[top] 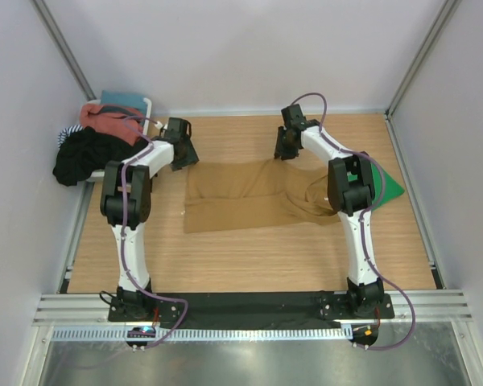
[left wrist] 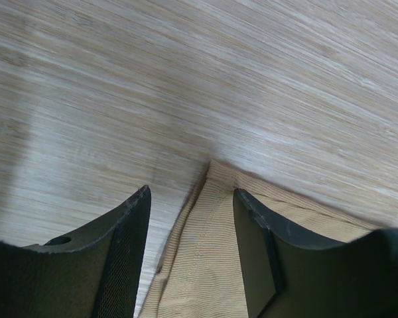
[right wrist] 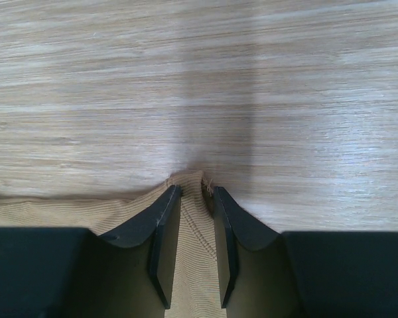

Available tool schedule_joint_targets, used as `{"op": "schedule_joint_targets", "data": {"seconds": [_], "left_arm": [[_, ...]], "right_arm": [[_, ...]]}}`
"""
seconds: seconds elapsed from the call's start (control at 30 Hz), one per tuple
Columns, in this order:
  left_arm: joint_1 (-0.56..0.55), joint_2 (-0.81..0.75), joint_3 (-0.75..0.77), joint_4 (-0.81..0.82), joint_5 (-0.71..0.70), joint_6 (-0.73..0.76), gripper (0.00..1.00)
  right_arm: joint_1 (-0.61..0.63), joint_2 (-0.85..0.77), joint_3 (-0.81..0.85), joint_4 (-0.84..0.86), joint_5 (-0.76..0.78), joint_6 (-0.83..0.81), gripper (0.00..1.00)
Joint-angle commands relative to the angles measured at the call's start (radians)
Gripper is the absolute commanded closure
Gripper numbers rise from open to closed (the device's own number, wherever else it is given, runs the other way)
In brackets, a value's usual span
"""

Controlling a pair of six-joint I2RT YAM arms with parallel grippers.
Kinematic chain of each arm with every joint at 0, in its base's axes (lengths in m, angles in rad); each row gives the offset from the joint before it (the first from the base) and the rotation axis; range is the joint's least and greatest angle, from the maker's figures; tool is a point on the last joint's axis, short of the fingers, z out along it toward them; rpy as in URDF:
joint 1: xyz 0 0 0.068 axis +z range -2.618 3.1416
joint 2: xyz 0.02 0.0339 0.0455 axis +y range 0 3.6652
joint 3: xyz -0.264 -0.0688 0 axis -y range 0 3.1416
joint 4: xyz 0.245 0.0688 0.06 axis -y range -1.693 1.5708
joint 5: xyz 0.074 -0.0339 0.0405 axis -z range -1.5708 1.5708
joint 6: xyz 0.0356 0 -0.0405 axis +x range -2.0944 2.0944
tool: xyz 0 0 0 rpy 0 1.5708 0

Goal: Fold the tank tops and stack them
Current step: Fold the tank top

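Note:
The tan tank top (top: 241, 197) lies spread flat in the middle of the wooden table, its neck end to the right. My left gripper (top: 181, 157) is at its far left corner, low over the table. In the left wrist view the gripper (left wrist: 189, 192) is open, and the cloth corner (left wrist: 205, 265) lies between the wide-apart fingers. My right gripper (top: 285, 153) is at the far edge further right. In the right wrist view it (right wrist: 194, 191) stands narrow, with a bunched corner of tan cloth (right wrist: 53, 212) between the fingers. The green tank top (top: 390, 186) lies at the right, partly hidden by the right arm.
A white bin (top: 147, 103) at the far left corner holds a heap of other clothes (top: 84, 153), black, salmon, teal and striped. White walls close in the table on three sides. Bare wood shows beyond the tan cloth's far edge (right wrist: 199, 79).

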Motion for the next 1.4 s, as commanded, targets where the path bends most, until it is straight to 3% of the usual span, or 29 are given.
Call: {"op": "schedule_joint_targets", "data": {"seconds": [0.0, 0.23, 0.4, 0.63, 0.8, 0.9, 0.93, 0.97, 1.37], "left_arm": [[0.003, 0.011, 0.04, 0.01, 0.013, 0.015, 0.46], [0.003, 0.02, 0.044, 0.009, 0.019, 0.017, 0.52], [0.003, 0.031, 0.052, 0.013, 0.02, 0.015, 0.58], [0.001, 0.056, 0.087, 0.016, 0.053, 0.002, 0.46], [0.003, 0.077, 0.112, 0.001, 0.051, 0.002, 0.65], [0.003, 0.086, 0.113, 0.0, 0.06, -0.003, 0.82], [0.003, 0.086, 0.115, -0.002, 0.065, -0.003, 0.94], [0.003, 0.085, 0.116, -0.005, 0.066, -0.003, 0.99], [0.003, -0.05, 0.032, 0.056, 0.034, 0.034, 1.0]], "right_arm": [[0.003, 0.003, 0.051, 0.018, 0.004, -0.025, 0.67], [0.003, 0.001, 0.054, 0.029, 0.007, -0.029, 0.69], [0.005, 0.003, 0.054, 0.032, 0.009, -0.033, 0.76], [0.005, 0.0, 0.053, 0.041, -0.006, -0.034, 0.82], [0.005, -0.002, 0.051, 0.043, -0.011, -0.037, 0.88], [0.005, -0.003, 0.053, 0.044, -0.011, -0.036, 0.9], [0.005, -0.006, 0.054, 0.043, -0.011, -0.036, 0.91], [0.005, -0.006, 0.054, 0.044, -0.011, -0.036, 0.91], [0.003, -0.094, -0.031, 0.113, -0.008, -0.017, 0.99]]}}
